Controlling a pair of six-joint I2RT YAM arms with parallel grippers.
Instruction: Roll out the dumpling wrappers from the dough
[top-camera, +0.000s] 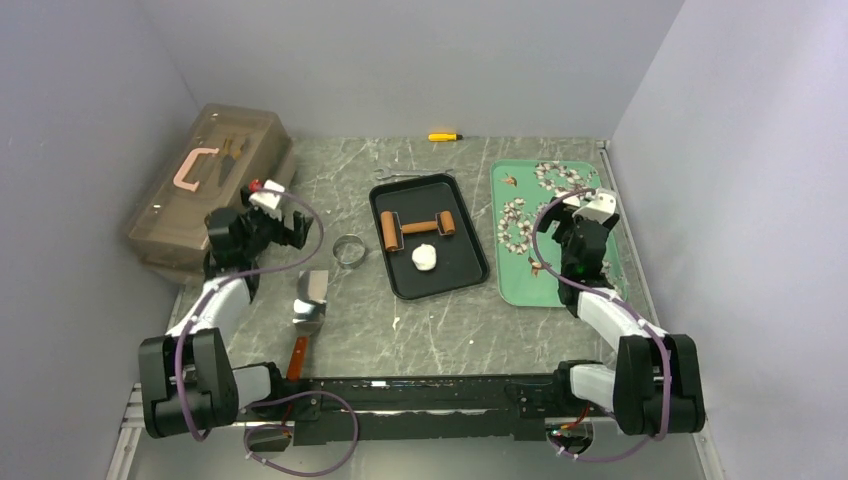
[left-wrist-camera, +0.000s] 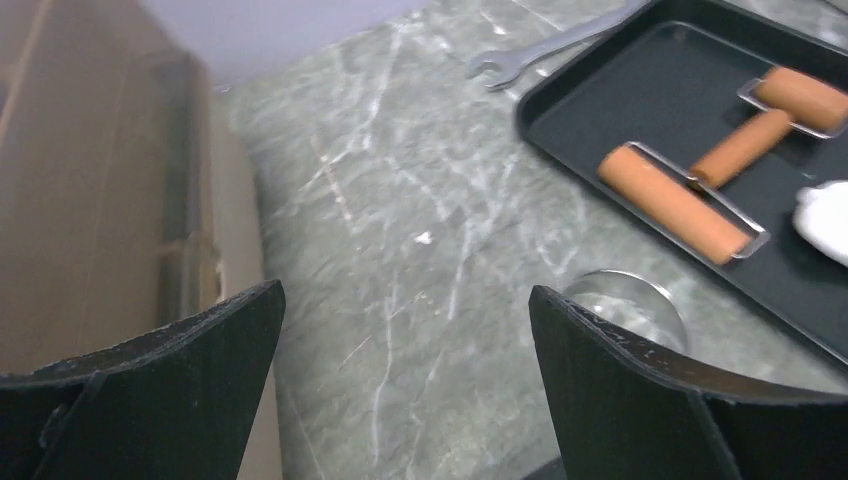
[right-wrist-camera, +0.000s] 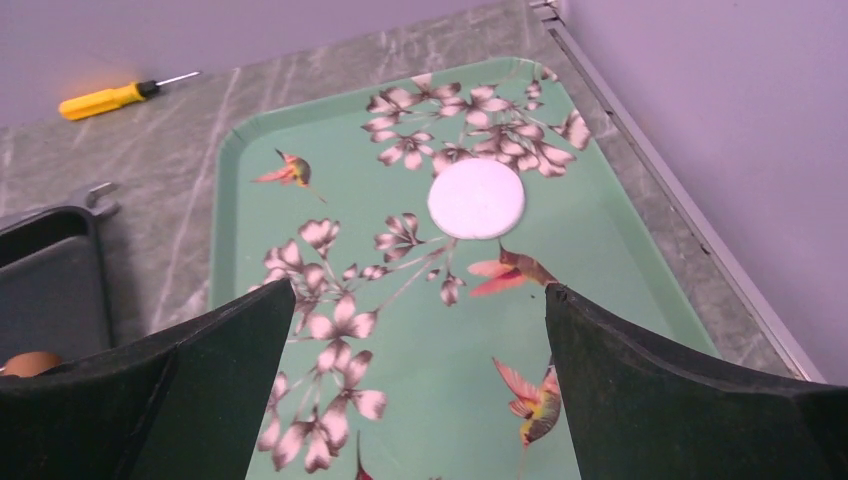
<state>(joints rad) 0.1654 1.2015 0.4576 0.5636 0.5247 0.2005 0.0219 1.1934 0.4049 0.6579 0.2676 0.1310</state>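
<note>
The dough (top-camera: 425, 257) is a small white lump in the black tray (top-camera: 445, 285), just in front of the brown wooden roller (top-camera: 417, 227). One flat round white wrapper (right-wrist-camera: 476, 198) lies at the far end of the green floral tray (right-wrist-camera: 600, 250). My left gripper (top-camera: 290, 232) is open and empty over the bare table, left of the black tray; its wrist view (left-wrist-camera: 405, 300) shows the roller (left-wrist-camera: 700, 180) and the dough's edge (left-wrist-camera: 825, 220). My right gripper (top-camera: 572, 222) is open and empty above the green tray (top-camera: 515, 285), with the wrapper ahead of its fingers (right-wrist-camera: 420, 300).
A metal ring cutter (top-camera: 349, 249) stands between my left gripper and the black tray. A metal scraper (top-camera: 310, 300) lies nearer the arms. A brown toolbox (top-camera: 210, 185) sits far left. A wrench (top-camera: 400, 176) and a yellow screwdriver (top-camera: 445, 136) lie at the back.
</note>
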